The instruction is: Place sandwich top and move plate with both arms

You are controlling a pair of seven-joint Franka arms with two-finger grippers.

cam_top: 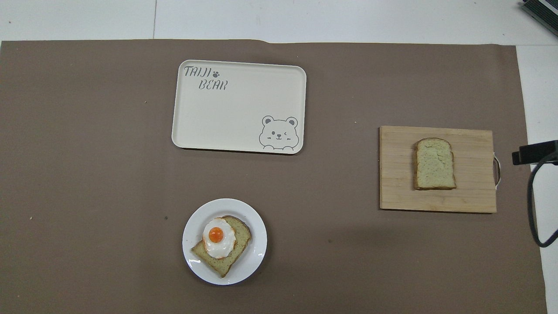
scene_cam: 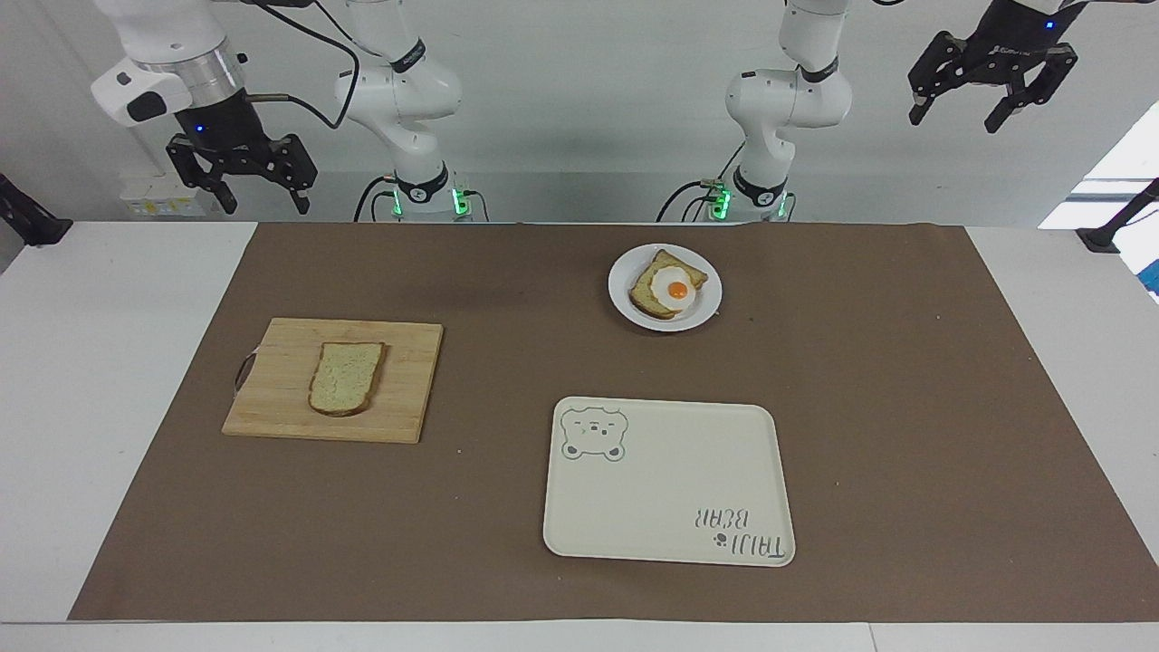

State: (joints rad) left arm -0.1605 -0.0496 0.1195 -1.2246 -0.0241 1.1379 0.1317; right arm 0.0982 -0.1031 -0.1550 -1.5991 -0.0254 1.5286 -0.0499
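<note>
The sandwich top (scene_cam: pixel 345 378) (cam_top: pixel 434 164) lies flat on a wooden cutting board (scene_cam: pixel 412 380) (cam_top: pixel 473 192) toward the right arm's end of the table. The plate (scene_cam: pixel 629 272) (cam_top: pixel 257 248) stands nearer to the robots and holds a bread slice with a fried egg (scene_cam: pixel 675 290) (cam_top: pixel 218 237). My right gripper (scene_cam: pixel 264 206) hangs open and empty above the table's edge at the right arm's end, apart from the board. My left gripper (scene_cam: pixel 956 120) hangs open and empty high over the left arm's end. Neither touches anything.
A cream rectangular tray (scene_cam: pixel 670 507) (cam_top: pixel 244 109) with a bear drawing lies farther from the robots than the plate. A brown mat (scene_cam: pixel 860 407) (cam_top: pixel 87 174) covers the table. A black part with a cable (cam_top: pixel 534 152) shows beside the board's handle.
</note>
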